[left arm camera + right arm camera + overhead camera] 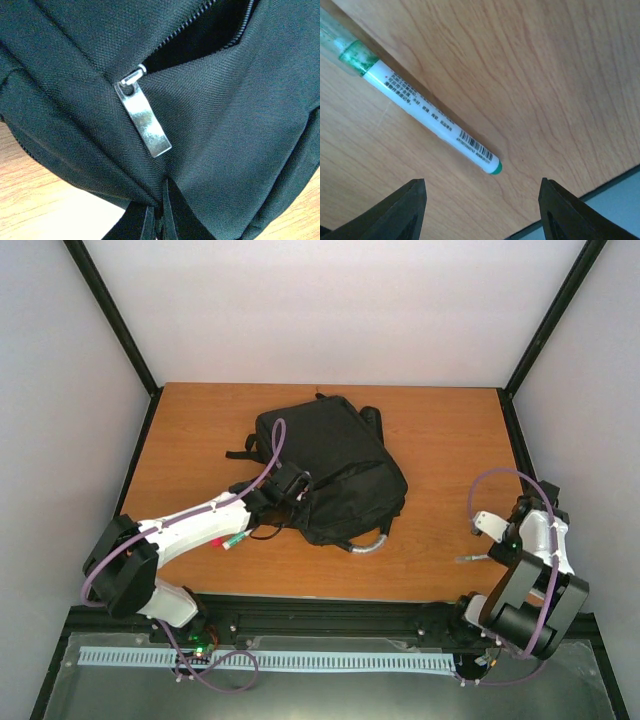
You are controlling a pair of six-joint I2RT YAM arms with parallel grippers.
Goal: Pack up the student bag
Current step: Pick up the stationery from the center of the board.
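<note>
- Student bag (335, 465) lies mid-bench with its zip opening (210, 35) gaping; packing looks unfinished.
- A pen (430, 117) lies loose on the bench (440, 440) at the bag's 4 o'clock, under the right gripper (481, 184), whose fingers are apart.
- The left gripper (290, 490) meets the bag's 8 o'clock edge; its fingers are together.

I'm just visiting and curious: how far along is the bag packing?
Early. The bag's zipper is partly open. The left fingers, closed, sit at the bag below the pull; the right fingers, open, hover over a green pen. Both that pen and a second pen by the left arm lie outside the bag.
</note>
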